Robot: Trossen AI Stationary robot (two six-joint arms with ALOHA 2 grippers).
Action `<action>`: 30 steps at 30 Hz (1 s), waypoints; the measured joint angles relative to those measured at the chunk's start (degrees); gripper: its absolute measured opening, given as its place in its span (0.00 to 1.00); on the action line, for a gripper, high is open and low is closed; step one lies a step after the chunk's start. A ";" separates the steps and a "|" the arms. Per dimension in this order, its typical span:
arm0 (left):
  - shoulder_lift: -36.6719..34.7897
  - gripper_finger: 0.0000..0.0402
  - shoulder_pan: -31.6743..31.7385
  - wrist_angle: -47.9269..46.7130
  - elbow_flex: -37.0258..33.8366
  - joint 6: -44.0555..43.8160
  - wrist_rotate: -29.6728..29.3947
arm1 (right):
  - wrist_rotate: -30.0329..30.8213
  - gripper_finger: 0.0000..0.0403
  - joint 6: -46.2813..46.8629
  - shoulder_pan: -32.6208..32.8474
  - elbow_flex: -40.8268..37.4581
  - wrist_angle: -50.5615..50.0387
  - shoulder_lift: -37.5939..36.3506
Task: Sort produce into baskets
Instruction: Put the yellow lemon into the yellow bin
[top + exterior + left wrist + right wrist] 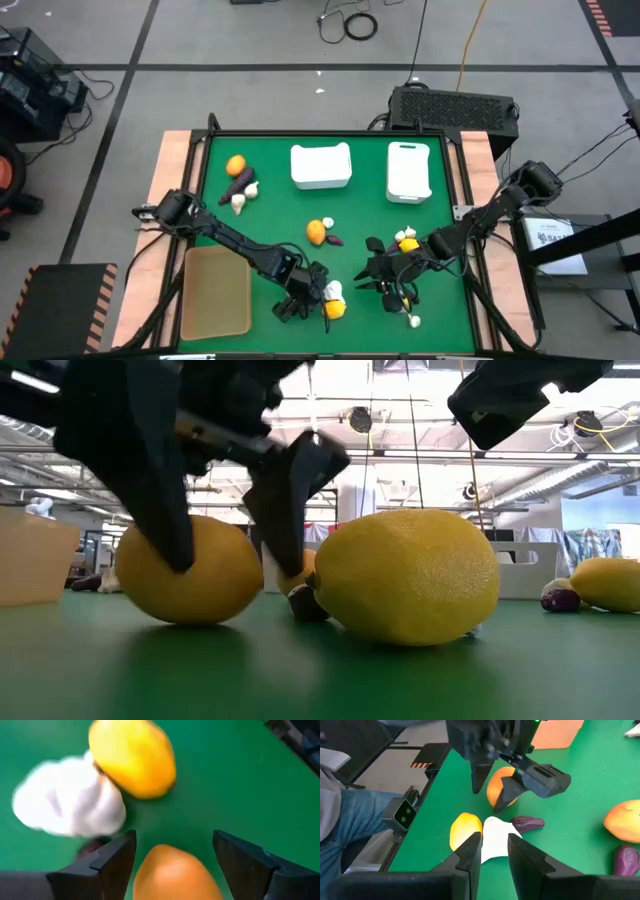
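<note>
The green table (pixel 440 320) has a matte, felt-like face; its near corners are visible in the high view. At its left front lies the tan flat tray (pixel 215 295), smooth with rounded corners. At the back stand the white squarish bin (pixel 320 166) and the narrower white bin (pixel 408 170), their insides hard to make out.

The left gripper (pixel 174 845) is low near the front middle. Its dark, wedge-shaped fingers stand wide apart astride a round orange fruit (pixel 172 877). Part of that fruit is cut off, and whether the fingers press it cannot be told. Just beyond lie a dimpled yellow lemon (pixel 132 757) and a blurred white garlic bulb (pixel 70 795), touching each other. A dark purple piece (pixel 92 848) is mostly hidden beside the finger.

The right gripper (pixel 492 842) hangs just to the right, facing this cluster. Its fingers are narrowly apart with nothing seen clamped.

More produce sits well apart near the table's middle and its left back.
</note>
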 joint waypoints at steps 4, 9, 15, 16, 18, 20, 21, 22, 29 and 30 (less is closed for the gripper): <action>-0.14 0.67 -0.39 -0.26 2.05 -0.76 -0.79 | -0.09 0.21 0.00 0.00 0.00 0.00 0.00; -0.14 0.67 -0.52 -1.94 3.34 -1.33 -1.11 | -0.13 0.21 0.94 -0.01 0.00 -0.04 0.00; -0.12 0.67 -0.52 -1.81 3.32 -1.41 0.13 | -0.15 0.21 1.29 0.00 0.00 -0.09 0.00; -0.12 0.67 -0.52 -1.87 3.32 -1.43 0.52 | -0.17 0.21 1.29 0.00 0.00 -0.09 0.00; -0.12 0.67 -0.52 -2.09 3.32 -1.88 1.26 | -0.17 0.21 1.29 0.00 0.00 -0.09 0.00; -0.12 0.69 -0.49 -2.72 3.32 -2.51 1.93 | -0.20 0.21 1.29 0.00 0.00 -0.09 0.00; -0.12 0.70 -0.41 -2.97 3.32 -2.77 2.12 | -0.20 0.21 1.29 0.00 0.00 -0.09 0.00; -0.12 0.72 -0.36 -3.02 3.32 -2.81 2.38 | -0.20 0.21 1.29 0.00 0.00 -0.09 0.00; -0.73 0.86 -0.04 -5.32 3.73 -2.40 2.34 | -0.26 0.21 1.29 0.00 0.00 -0.10 0.00; -0.93 0.87 -0.04 -6.71 4.33 -2.36 1.73 | -0.26 0.21 1.27 0.00 0.00 -0.15 0.00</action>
